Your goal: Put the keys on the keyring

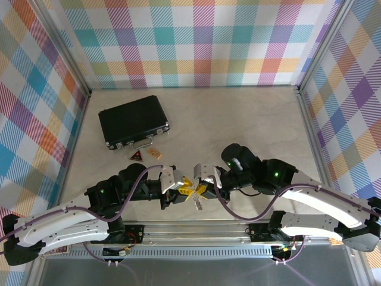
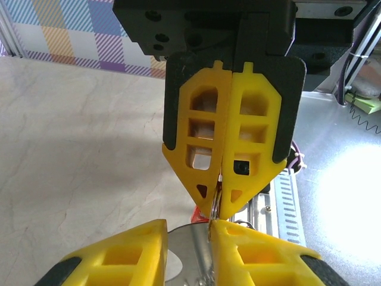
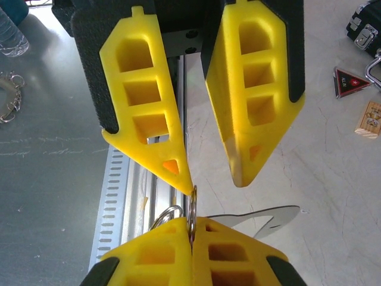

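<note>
Slippage looks the likeliest trouble: the right gripper is pinched tight on only a thin edge of the keyring, so a sideways nudge from the left gripper, one fingertip of which touches the loop, could twist it loose. The left jaws stand moderately apart, gripping nothing. The key is right by the ring; whether it is threaded, I cannot tell.

table: pale beige, marbled. walls: pastel check, three sides. near edge: slotted grey metal rail.
</note>
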Controlling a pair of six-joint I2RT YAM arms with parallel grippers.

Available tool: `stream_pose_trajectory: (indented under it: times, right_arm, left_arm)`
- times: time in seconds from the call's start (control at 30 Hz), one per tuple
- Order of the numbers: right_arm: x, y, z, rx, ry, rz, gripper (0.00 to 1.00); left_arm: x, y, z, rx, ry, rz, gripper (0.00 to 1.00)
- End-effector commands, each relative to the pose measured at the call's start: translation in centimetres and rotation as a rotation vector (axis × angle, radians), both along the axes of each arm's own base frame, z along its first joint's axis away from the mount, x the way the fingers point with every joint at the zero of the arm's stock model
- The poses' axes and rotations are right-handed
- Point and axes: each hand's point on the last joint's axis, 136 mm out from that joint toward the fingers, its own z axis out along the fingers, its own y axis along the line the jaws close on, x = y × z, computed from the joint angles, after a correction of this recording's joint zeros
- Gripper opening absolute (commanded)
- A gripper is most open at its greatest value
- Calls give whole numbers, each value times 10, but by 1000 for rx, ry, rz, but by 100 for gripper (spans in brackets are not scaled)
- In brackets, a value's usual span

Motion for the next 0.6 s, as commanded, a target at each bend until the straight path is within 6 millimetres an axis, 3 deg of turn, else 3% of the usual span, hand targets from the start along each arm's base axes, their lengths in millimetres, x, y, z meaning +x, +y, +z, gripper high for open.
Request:
stream_pose_trajectory:
  times: [0.0, 0.57]
  right_arm:
    - [-12, 11, 17, 55, 25, 69, 0]
    - [-15, 15, 24, 80, 28, 88, 0]
  left_arm:
    - [0, -6, 16, -51, -33, -12, 25]
    - [2, -6, 11, -33, -43, -8, 16]
